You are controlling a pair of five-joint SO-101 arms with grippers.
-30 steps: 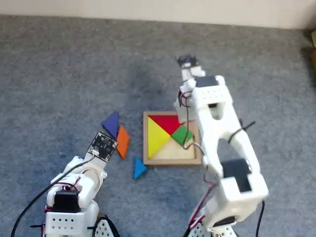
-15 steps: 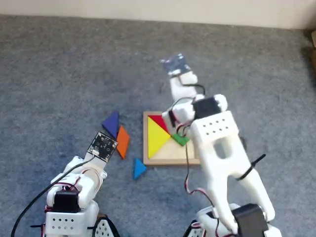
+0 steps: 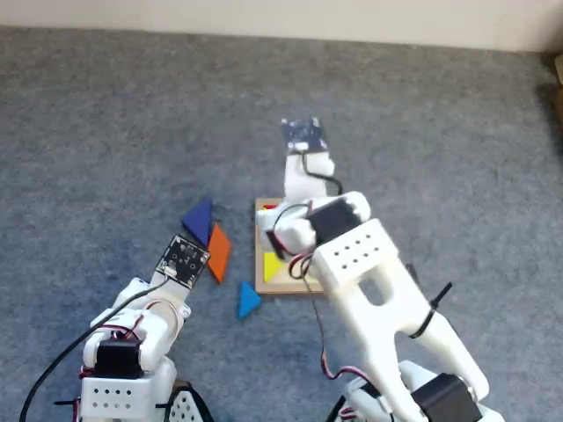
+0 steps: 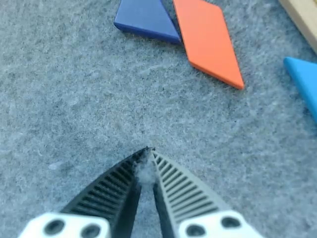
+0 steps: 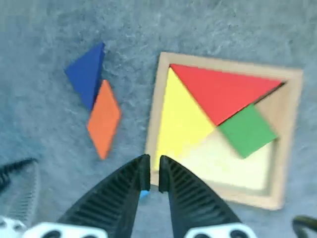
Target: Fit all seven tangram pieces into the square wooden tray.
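Right pincer (image 5: 151,171) — pressed together — hangs over the rim of the wooden tray (image 5: 154,109), orange piece (image 5: 104,124) lying nearby outside.

The right arm (image 3: 361,257) is hanging over the wooden tray (image 5: 154,114), blocking it from above. Bare carpet (image 4: 74,99) is lying open between the left gripper (image 4: 147,151) and the orange parallelogram (image 4: 208,42) and dark blue triangle (image 4: 143,15).
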